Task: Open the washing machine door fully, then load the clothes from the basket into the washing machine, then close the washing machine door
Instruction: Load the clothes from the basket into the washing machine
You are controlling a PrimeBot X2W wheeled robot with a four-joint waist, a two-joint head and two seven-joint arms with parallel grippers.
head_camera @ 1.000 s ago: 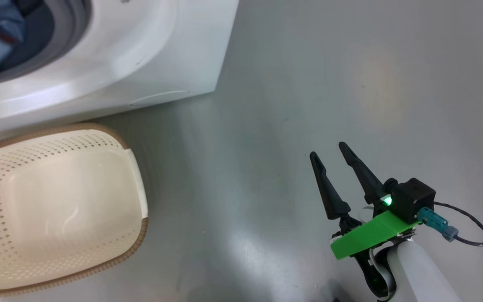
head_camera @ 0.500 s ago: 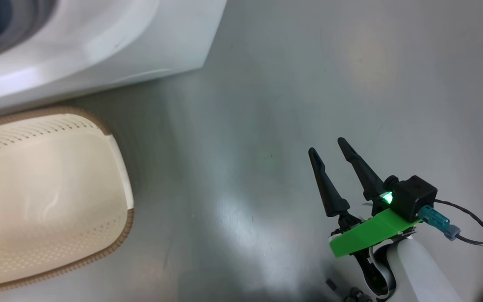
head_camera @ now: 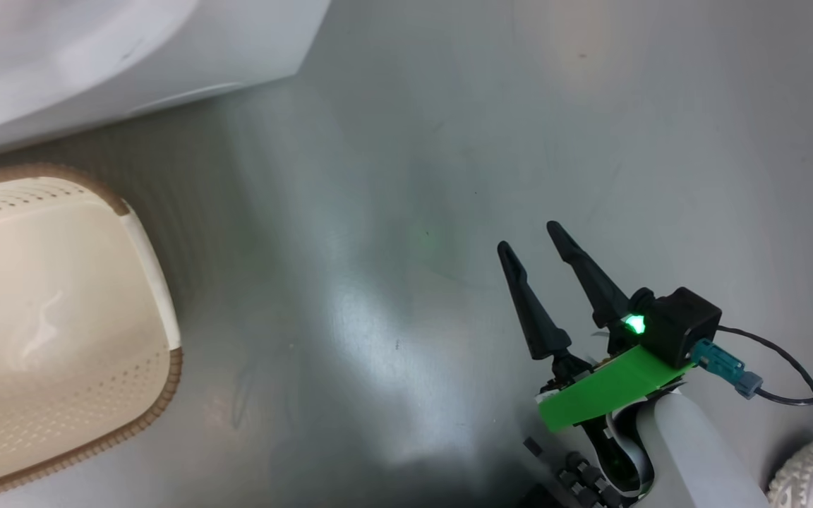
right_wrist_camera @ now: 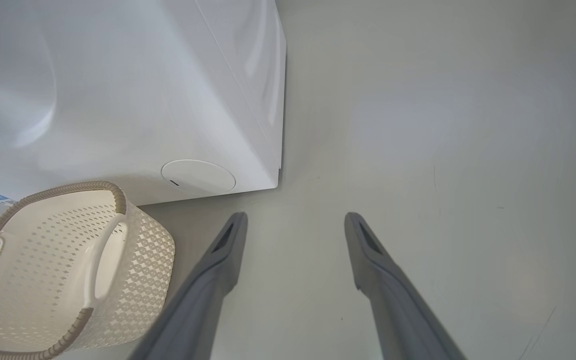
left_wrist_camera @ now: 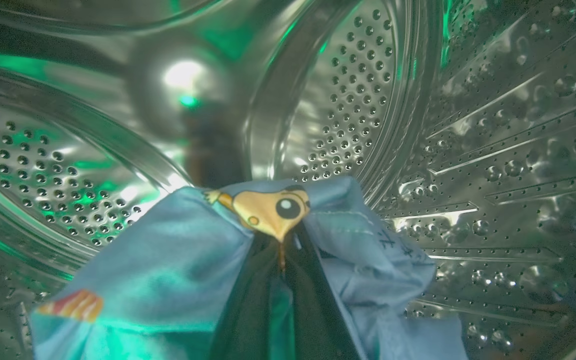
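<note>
Black and spread, the right gripper (head_camera: 529,237) hangs over bare floor (head_camera: 449,141); left of it the basket (head_camera: 166,381) lies empty. Farther on, inside the drum (left_wrist_camera: 348,100) of the washing machine (right_wrist_camera: 168,100), the left gripper (left_wrist_camera: 282,252) pinches the clothes (left_wrist_camera: 168,265) (blue cartoon print). Best to carry them deeper, then let go low so nothing trails out

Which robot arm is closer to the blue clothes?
Left. The left gripper is inside the drum, jaws shut on the clothes; the right gripper hangs open over the floor outside.
</note>
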